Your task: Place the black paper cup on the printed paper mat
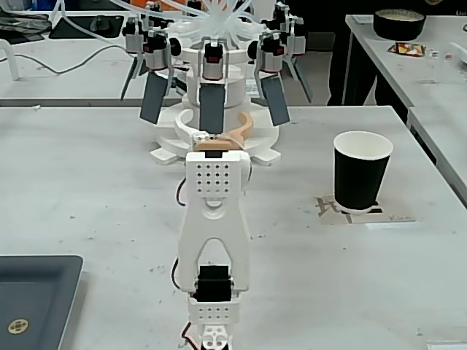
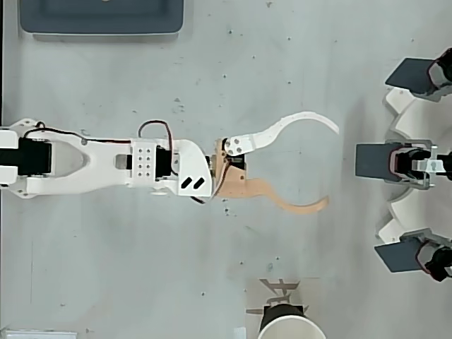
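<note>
The black paper cup (image 1: 361, 173) stands upright at the right of the table, its white inside showing, and its base rests on the printed paper mat (image 1: 330, 208). In the overhead view the cup's rim (image 2: 291, 329) and part of the mat (image 2: 274, 288) show at the bottom edge. My gripper (image 2: 332, 166) is open, with its white curved finger (image 2: 304, 120) and tan curved finger (image 2: 289, 205) spread wide and nothing between them. It hovers mid-table, well apart from the cup. In the fixed view the gripper (image 1: 217, 122) sits beyond the white arm.
A dark grey tray (image 1: 33, 299) lies near the arm's base, also seen in the overhead view (image 2: 99, 20). A white round machine with several dark hanging panels (image 1: 219, 80) stands just past the gripper. A black bowl (image 1: 398, 22) sits on a separate table.
</note>
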